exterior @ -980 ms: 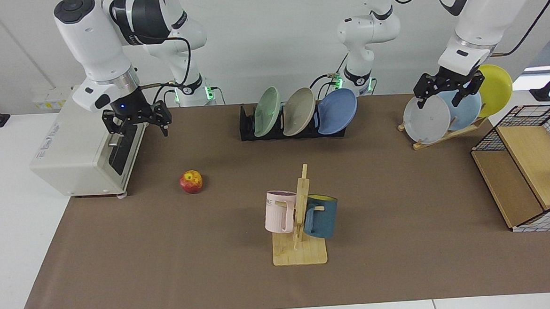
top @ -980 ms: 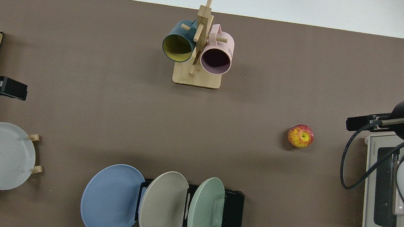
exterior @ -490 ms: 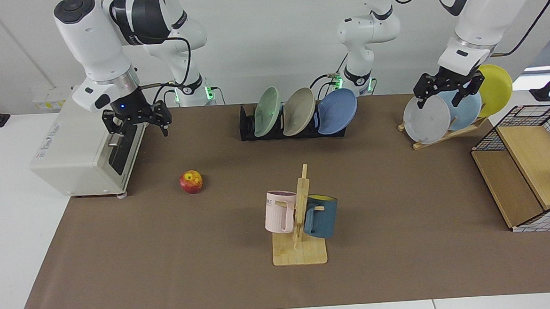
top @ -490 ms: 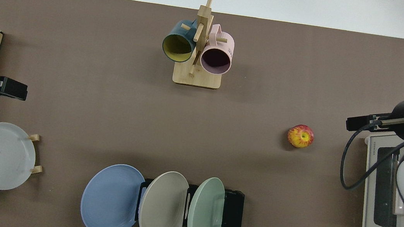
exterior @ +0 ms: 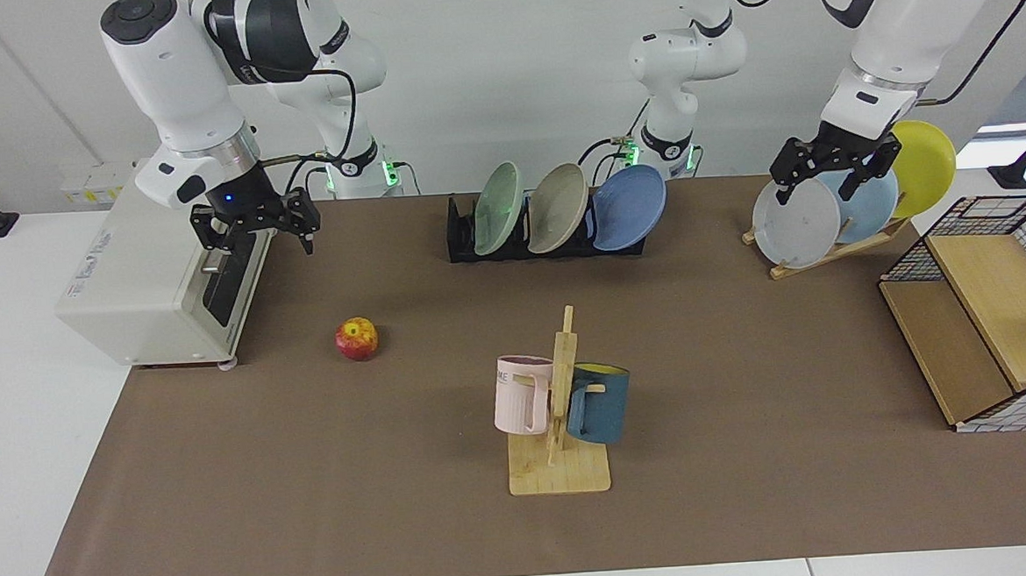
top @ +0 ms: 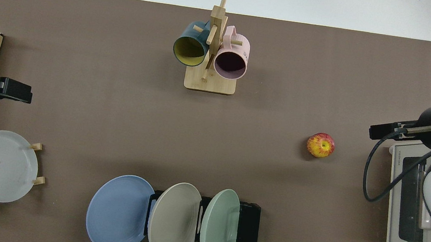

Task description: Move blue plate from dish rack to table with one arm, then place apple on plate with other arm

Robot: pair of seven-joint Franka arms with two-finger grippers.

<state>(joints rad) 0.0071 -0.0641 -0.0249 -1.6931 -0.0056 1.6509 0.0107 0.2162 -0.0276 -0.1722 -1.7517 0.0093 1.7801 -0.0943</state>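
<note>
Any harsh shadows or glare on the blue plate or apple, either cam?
Facing view: even light, no glare on the blue plate; the apple casts a faint shadow; left gripper, jaws open, hangs before the wooden plate stand. Top view: soft shadows only; right gripper, jaws open, sits by the toaster oven, clear of the apple.

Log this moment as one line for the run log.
stage: not started | blue plate: in dish rack | apple: on mat | left gripper: open, by white plate | right gripper: open, by oven
</note>
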